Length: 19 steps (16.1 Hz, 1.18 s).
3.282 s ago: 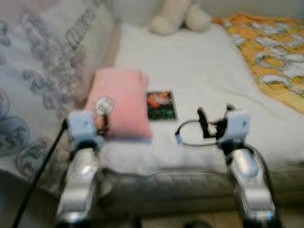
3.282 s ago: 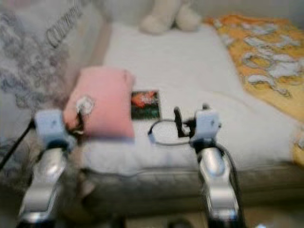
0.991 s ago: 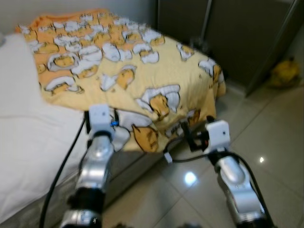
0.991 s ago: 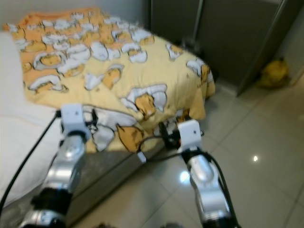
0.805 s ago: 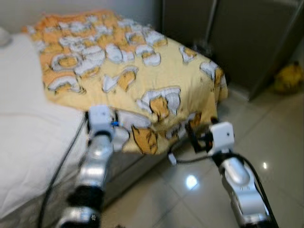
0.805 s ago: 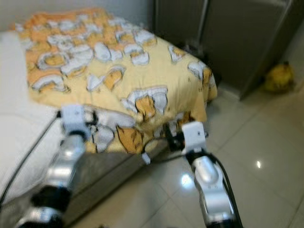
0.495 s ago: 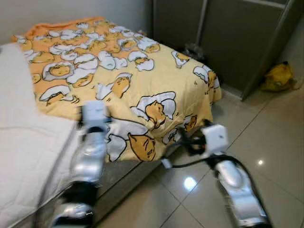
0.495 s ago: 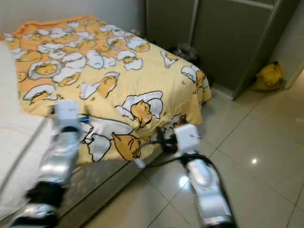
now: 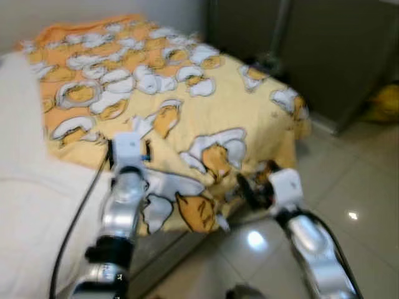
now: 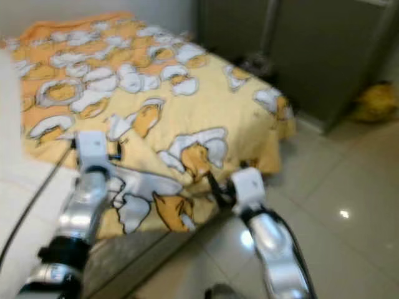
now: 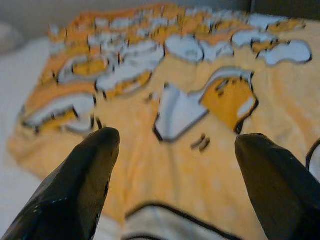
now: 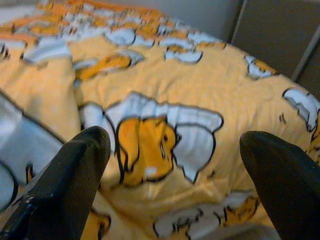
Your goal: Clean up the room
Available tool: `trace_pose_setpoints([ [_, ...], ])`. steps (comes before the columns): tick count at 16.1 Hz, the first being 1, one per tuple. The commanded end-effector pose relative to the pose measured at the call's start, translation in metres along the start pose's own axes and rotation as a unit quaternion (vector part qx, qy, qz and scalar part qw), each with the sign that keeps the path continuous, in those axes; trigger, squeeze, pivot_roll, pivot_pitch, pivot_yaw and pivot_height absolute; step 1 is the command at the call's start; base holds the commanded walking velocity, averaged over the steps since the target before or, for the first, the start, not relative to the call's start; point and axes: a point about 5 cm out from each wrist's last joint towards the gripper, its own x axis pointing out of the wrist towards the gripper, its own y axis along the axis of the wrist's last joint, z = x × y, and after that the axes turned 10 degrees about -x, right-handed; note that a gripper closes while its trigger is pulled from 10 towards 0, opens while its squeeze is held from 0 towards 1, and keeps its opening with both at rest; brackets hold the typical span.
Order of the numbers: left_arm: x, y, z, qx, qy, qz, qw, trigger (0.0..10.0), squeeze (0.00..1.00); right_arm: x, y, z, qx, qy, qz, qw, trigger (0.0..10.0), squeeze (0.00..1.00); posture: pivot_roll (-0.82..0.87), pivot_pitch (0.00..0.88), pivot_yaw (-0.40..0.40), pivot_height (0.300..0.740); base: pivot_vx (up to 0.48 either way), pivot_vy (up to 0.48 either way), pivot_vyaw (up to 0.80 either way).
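The bed (image 9: 37,205) is covered by a white sheet (image 9: 25,187), and a yellow cartoon-print blanket (image 9: 206,93) is spread over its far end

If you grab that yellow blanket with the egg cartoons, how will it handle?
The yellow cartoon-print blanket probably goes floppy: it drapes and creases over the bed's edge. It likely drags, being spread wide. Both the left gripper and the right gripper are open above it.

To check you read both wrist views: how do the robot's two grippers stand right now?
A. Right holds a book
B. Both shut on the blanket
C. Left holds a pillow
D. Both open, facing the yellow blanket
D: the left gripper and right gripper have fingers spread wide, with the yellow blanket between them.
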Motion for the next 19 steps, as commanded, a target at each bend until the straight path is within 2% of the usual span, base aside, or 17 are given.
trace_pose_setpoints([
  [1,0.000,-0.005,-0.021,-0.002,0.020,-0.015,1.000,10.0,0.00,-0.004,0.004,-0.002,0.008,0.013,0.008,1.000,10.0,0.00,-0.14,0.035,0.037,0.723,0.000,0.000,0.00],
  [2,-0.008,-0.020,-0.033,0.015,0.022,-0.036,0.999,10.0,0.00,-0.011,0.000,-0.005,0.012,0.039,-0.003,0.999,10.0,0.00,-0.15,0.067,0.036,0.723,0.000,0.000,0.00],
  [3,-0.012,-0.027,-0.039,0.023,0.026,-0.046,0.998,10.0,0.00,-0.015,-0.001,-0.007,0.015,0.054,-0.010,0.998,10.0,0.00,-0.15,0.075,0.034,0.723,0.000,0.000,0.00],
  [4,-0.017,-0.041,-0.057,0.038,0.044,-0.076,0.995,10.0,0.00,-0.022,-0.011,-0.019,0.021,0.121,-0.042,0.992,10.0,0.00,-0.16,0.098,0.029,0.723,0.000,0.000,0.00],
  [6,-0.014,-0.042,-0.080,0.039,0.074,-0.086,0.993,10.0,0.00,-0.031,-0.018,-0.028,0.038,0.165,-0.064,0.983,10.0,0.00,-0.14,0.146,0.014,0.723,0.000,0.000,0.00],
  [7,-0.014,-0.044,-0.083,0.028,0.073,-0.098,0.992,10.0,0.00,-0.033,-0.020,-0.029,0.038,0.173,-0.070,0.982,10.0,0.00,-0.14,0.152,0.013,0.723,0.000,0.000,0.00],
  [9,-0.033,-0.068,-0.065,-0.020,0.006,-0.166,0.986,10.0,0.00,-0.043,-0.023,-0.032,0.037,0.203,-0.089,0.974,10.0,0.00,-0.14,0.190,0.010,0.723,0.000,0.000,0.00],
  [10,-0.038,-0.071,-0.059,-0.038,-0.006,-0.171,0.985,10.0,0.00,-0.046,-0.024,-0.031,0.038,0.204,-0.095,0.974,10.0,0.00,-0.15,0.199,0.008,0.723,0.000,0.000,0.00],
  [12,-0.040,-0.070,-0.049,-0.061,-0.022,-0.163,0.984,10.0,0.00,-0.053,-0.025,-0.032,0.041,0.213,-0.105,0.970,10.0,0.00,-0.15,0.217,0.005,0.723,0.000,0.000,0.00],
  [14,-0.044,-0.074,-0.042,-0.043,-0.033,-0.169,0.984,10.0,0.00,-0.061,-0.027,-0.036,0.039,0.224,-0.114,0.967,10.0,0.00,-0.16,0.232,-0.001,0.723,0.000,0.000,0.00],
  [17,-0.040,-0.074,-0.046,-0.028,-0.008,-0.154,0.988,10.0,0.00,-0.064,-0.025,-0.034,0.041,0.225,-0.118,0.966,10.0,0.00,-0.18,0.241,-0.007,0.723,0.000,0.000,0.00],
  [19,-0.038,-0.078,-0.041,-0.032,-0.005,-0.158,0.987,10.0,0.00,-0.067,-0.025,-0.032,0.040,0.227,-0.123,0.965,10.0,0.00,-0.18,0.247,-0.014,0.723,0.000,0.000,0.00],
])
